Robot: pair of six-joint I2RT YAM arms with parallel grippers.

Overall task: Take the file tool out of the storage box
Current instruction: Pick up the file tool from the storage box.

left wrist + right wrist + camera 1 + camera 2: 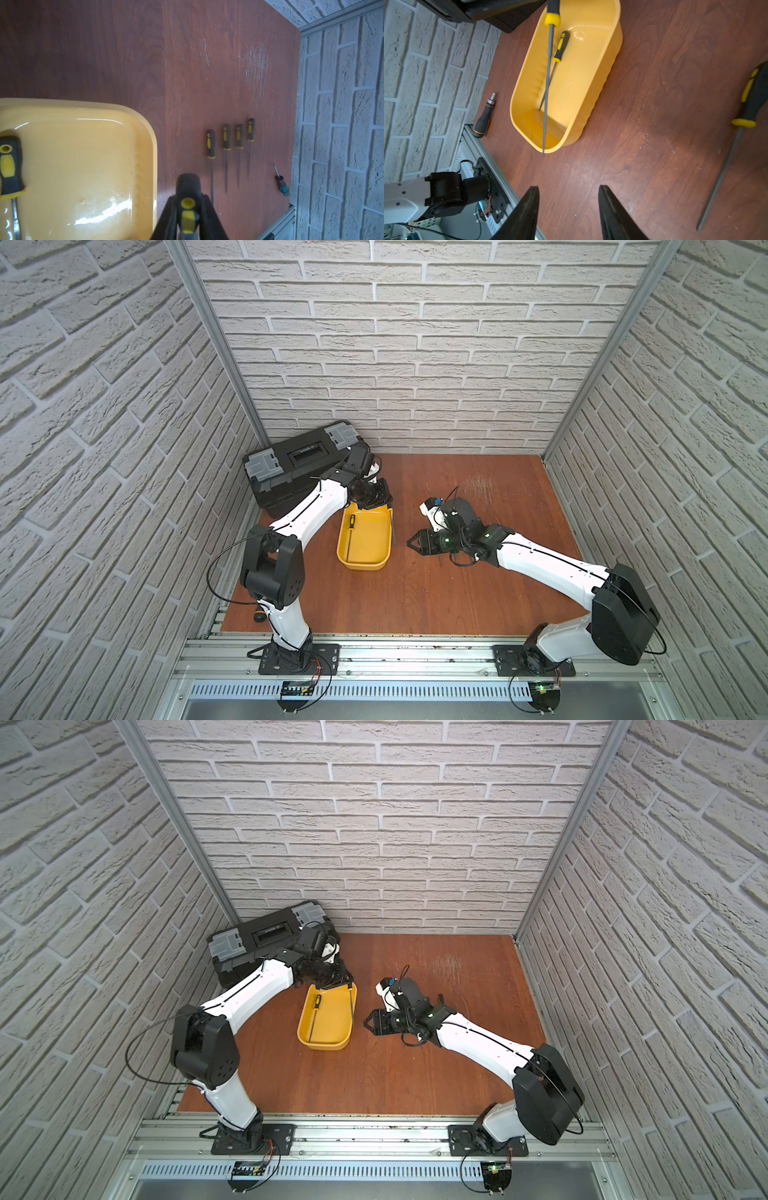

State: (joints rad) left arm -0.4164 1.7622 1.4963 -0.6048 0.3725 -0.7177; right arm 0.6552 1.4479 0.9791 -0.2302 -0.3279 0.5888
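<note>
Your right pincer hovers low over the desk, jaws spread apart with nothing between them; the right wrist view shows only bare wood between its fingertips. A loose file lies flat on the desk near it. Just ahead of its tips sits the yellow storage box, flat on the desk. A second file lies on the floor of the box. At the far end of the box your left pincer is clamped on the black-and-yellow handle of the held file. That file is lifted off the floor of the box, and its thin shaft runs back over the box towards the right pincer. Off to the side of the left pincer, away from the box, a row of four files lies side by side on the desk, with a small teal-handled screwdriver past them by the wall. Behind the left pincer stands the black toolbox.
</note>
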